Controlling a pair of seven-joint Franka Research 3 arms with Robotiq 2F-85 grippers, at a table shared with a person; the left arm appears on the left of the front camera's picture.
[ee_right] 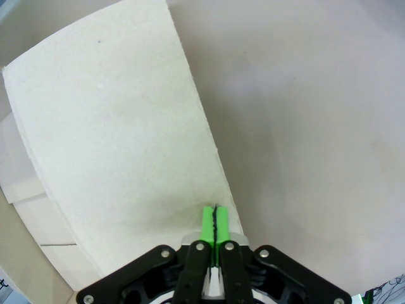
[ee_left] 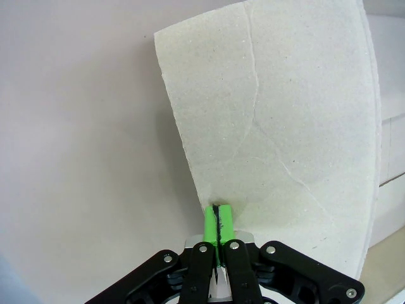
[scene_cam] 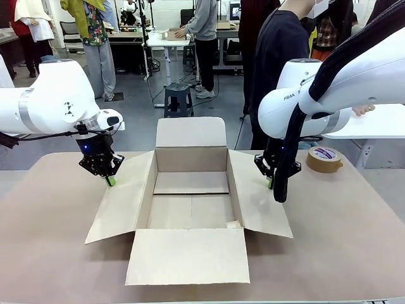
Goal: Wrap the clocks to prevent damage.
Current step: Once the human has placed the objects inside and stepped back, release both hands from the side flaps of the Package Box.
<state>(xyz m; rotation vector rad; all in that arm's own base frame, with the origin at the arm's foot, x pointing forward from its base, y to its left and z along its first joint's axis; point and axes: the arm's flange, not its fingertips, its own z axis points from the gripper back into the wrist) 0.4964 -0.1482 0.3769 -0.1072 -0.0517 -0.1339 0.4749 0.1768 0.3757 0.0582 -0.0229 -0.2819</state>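
Tape roll (scene_cam: 324, 159) right of central carton (scene_cam: 190, 212)

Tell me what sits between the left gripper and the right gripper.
In the front view, the open cardboard carton lies across the stretch between the left gripper and the right gripper.

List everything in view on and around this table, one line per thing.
carton: one, brown cardboard, centre of the table, four flaps spread open
tape roll: one, brown, far right part of the table
table: one, beige-brown top, under the carton and tape roll
stool: one, grey, on the floor beyond the table
person: one, dark top, standing at the far side, right of centre
left arm: one, white, from the left
right arm: one, white, from the right
left tool: one, black with green pads, shut, by the carton's left flap
right tool: one, black with green pads, shut, by the carton's right flap
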